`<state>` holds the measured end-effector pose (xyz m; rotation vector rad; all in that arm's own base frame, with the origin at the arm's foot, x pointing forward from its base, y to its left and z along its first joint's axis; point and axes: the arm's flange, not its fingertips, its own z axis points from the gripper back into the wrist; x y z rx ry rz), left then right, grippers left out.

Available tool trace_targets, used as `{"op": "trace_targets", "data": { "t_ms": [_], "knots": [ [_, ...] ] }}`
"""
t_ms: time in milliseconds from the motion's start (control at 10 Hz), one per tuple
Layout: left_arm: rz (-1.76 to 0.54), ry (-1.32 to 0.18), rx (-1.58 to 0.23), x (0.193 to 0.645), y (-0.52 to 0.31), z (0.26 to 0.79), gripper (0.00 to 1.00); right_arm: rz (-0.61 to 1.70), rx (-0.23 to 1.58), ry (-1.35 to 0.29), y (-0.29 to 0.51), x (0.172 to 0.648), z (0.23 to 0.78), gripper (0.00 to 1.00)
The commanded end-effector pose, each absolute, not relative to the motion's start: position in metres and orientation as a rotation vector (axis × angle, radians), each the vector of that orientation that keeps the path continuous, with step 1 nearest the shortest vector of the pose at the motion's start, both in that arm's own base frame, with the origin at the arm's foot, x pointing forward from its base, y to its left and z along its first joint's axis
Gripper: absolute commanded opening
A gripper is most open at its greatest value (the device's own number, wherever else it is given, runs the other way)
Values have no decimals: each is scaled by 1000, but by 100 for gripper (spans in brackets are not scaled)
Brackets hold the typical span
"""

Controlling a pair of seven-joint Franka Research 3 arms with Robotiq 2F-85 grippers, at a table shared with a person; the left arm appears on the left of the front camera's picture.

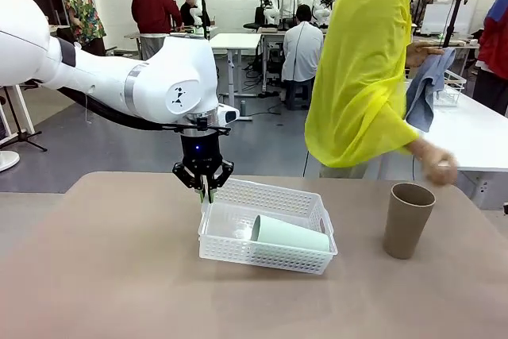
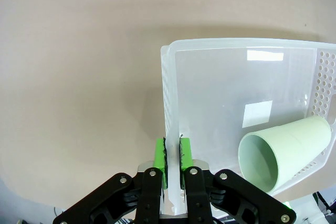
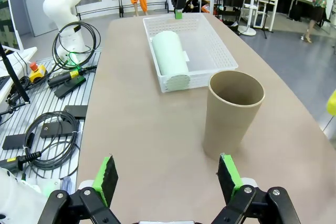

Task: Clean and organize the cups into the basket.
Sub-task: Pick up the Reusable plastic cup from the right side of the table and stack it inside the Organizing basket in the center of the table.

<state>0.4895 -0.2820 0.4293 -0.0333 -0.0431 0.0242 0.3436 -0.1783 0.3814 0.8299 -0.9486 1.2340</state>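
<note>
White lattice plastic sits pinched in the left gripper [image 2: 172, 148]: its jaws are clamped narrow on the short end wall of the basket [image 2: 210, 43]. The likely reason is to steady or reposition the basket so it does not slide while cups go in.

Inside the basket, just beyond that gripper's fingers and off to one side, the mint cup [image 2: 283, 150] lies on its side with its mouth toward the gripped end. Lying flat, it rests low and leaves room alongside for 1 more.

The brown cup [image 3: 233, 108] stands upright on the table [image 1: 119, 275], outside the basket and well apart from the left gripper. It is directly ahead of the right gripper [image 3: 168, 174], whose jaws are spread wide and hold nothing, a width that looks suited to taking the cup's body.

A person's hand [image 1: 438, 168] is well behind that cup, beyond the table. The person's other hand holds a blue cloth [image 1: 427, 89], probably for wiping. On this reading, 1 of 2 cups is stowed and the brown one is not yet in.
</note>
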Motion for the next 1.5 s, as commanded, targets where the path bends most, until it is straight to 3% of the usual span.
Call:
{"op": "trace_targets", "data": {
  "t_ms": [0, 100, 500, 900, 1400],
  "knots": [
    [21, -41, -30, 488, -282, 428, 0, 1355, 865, -924, -182, 359, 375, 100],
    [21, -41, -30, 488, -282, 428, 0, 1537, 887, -890, -182, 384, 367, 100],
    [21, -41, -30, 488, -282, 428, 0, 1507, 1017, -843, -158, 456, 331, 100],
    [21, -41, -30, 488, -282, 428, 0, 1433, 1135, -810, -134, 477, 302, 100],
    [21, -41, -30, 488, -282, 428, 0, 1482, 1101, -803, -135, 469, 296, 100]
  ]
}}
